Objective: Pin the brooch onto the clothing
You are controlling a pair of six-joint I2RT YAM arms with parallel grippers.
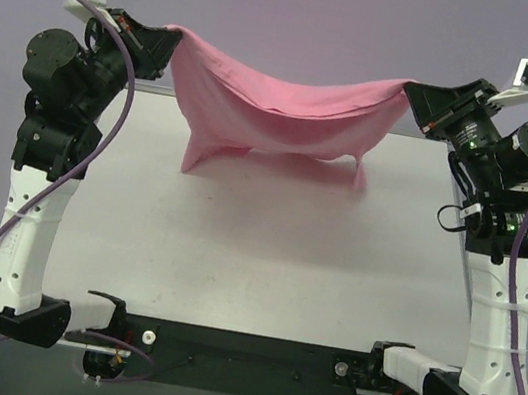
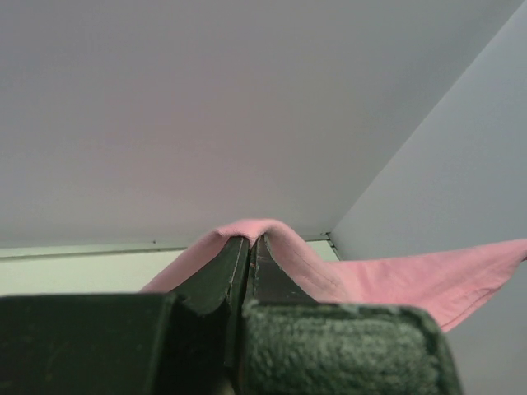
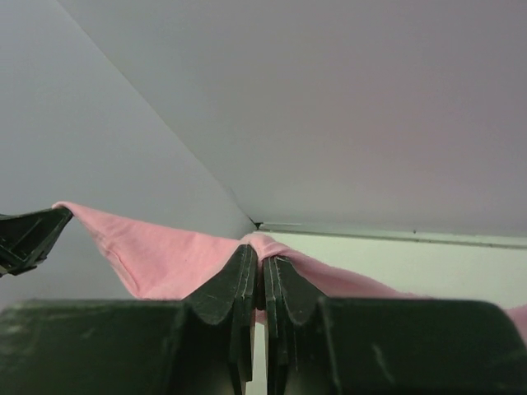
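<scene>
The pink clothing (image 1: 279,109) hangs stretched in the air between my two grippers at the back of the table, sagging in the middle with its lower corners touching the tabletop. My left gripper (image 1: 170,32) is shut on the clothing's left end (image 2: 247,226). My right gripper (image 1: 411,85) is shut on its right end (image 3: 262,240). In the left wrist view the cloth (image 2: 412,280) runs off to the right; in the right wrist view the cloth (image 3: 148,255) runs left to the other gripper's tip (image 3: 33,234). The brooch is not visible in any view.
The white tabletop (image 1: 254,257) lies below the hanging shirt. Purple-grey walls (image 1: 307,2) close the back and sides. Both arm bases (image 1: 238,350) sit on the dark bar at the near edge, with purple cables (image 1: 101,140) looping beside each arm.
</scene>
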